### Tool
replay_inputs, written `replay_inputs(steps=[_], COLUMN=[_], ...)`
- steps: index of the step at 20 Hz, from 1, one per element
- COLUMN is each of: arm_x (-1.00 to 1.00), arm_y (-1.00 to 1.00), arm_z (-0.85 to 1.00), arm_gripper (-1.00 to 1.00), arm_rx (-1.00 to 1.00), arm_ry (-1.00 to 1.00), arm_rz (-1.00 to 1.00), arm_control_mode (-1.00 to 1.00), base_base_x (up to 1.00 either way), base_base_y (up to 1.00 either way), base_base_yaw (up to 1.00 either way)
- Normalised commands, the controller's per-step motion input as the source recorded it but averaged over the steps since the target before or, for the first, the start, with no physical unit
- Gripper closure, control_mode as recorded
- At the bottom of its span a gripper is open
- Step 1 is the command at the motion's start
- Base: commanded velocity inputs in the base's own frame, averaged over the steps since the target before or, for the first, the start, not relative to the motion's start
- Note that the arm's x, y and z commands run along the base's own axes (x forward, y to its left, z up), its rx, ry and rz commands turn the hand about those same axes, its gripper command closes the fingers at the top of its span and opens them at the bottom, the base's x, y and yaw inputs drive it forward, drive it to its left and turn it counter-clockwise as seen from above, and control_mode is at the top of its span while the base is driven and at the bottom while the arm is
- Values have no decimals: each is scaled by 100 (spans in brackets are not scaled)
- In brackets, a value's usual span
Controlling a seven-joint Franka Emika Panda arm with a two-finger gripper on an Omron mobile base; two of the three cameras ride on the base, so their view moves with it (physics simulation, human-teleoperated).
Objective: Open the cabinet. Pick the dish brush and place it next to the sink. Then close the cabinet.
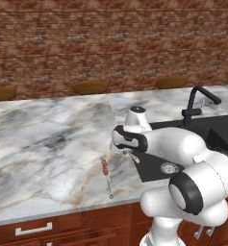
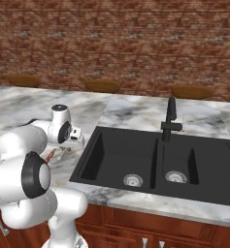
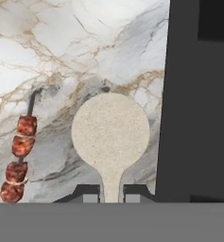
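Setting: marble counter (image 1: 48,144) under a red brick wall (image 1: 110,38); black double sink (image 2: 150,160) at the right of the left base view, black faucet (image 2: 170,118) behind it.
Gripper: gripper (image 3: 112,193) sits at the bottom centre of the hand view, jaws narrow, clamped on the thin handle of the dish brush (image 3: 110,132).
Dish brush: round pale head held over the marble, just beside the sink's left rim; whether it touches the counter cannot be told.
Bystander: one meat skewer (image 1: 106,175) lies on the counter at the lower centre of the left base view, near the brush.
Progress: judging by the brush in hand at the sink, fetching looks done; release beside the sink and closing the cabinet remain.
Count: one brush, one skewer, one faucet, two sink basins, two drains.
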Motion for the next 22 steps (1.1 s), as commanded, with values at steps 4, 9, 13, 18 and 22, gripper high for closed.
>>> replay_inputs(steps=[4,9,13,18,22], arm_x=[0,0,0,3,13], arm_y=[0,0,0,0,0], arm_z=[0,-1,-19,-15,-14], arm_gripper=[100,100,100,100,100], arm_rx=[0,0,0,0,0], arm_ry=[-17,-11,0,0,0], arm_rz=[5,0,0,-1,-2], arm_control_mode=[-100,-100,-100,-100,-100], base_base_x=[0,0,0,0,0], base_base_y=[0,0,0,0,0], base_base_yaw=[0,0,0,0,0])
